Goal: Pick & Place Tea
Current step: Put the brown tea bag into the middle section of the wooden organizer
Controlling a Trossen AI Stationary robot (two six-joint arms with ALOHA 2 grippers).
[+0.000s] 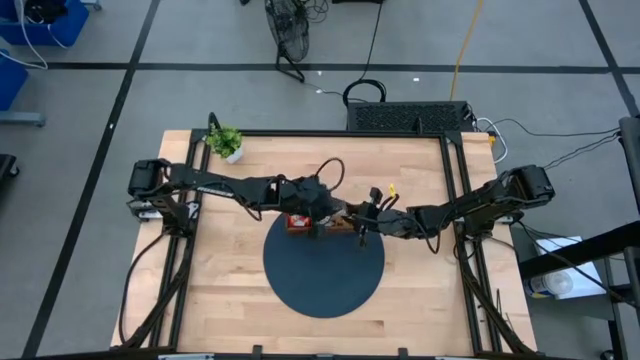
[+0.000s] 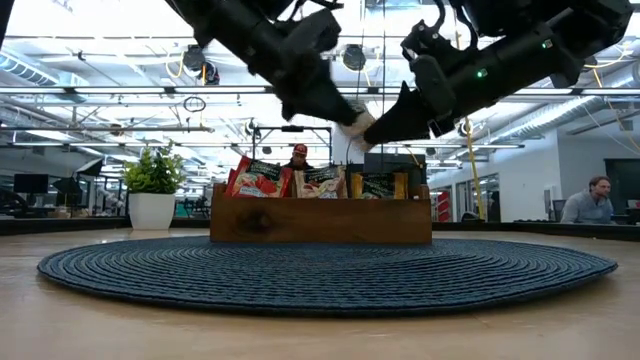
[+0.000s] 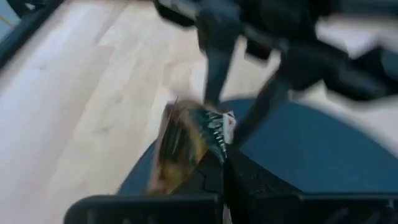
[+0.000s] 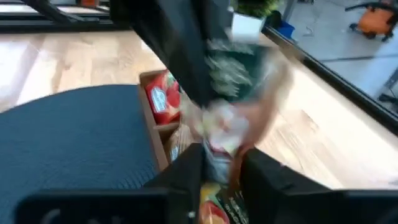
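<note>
Above the wooden tray, both end effectors meet towards its green end. The tray sits at the far edge of the round dark mat on the bench, with tea sachets standing in all three compartments: red ones at one end, pale ones in the middle, dark green ones at the other end.

The left end effector is closed on a beige-and-green sachet, pinched at one edge and lifted clear of the tray. The right end effector is right beside it over the tray; a pale sachet seems to sit between its fingers, though motion blur leaves that grip uncertain. In the low view a small pale thing shows where the two arms meet, above the tray's green end.

A small potted plant stands well apart from the tray, near the bench's far left corner.
</note>
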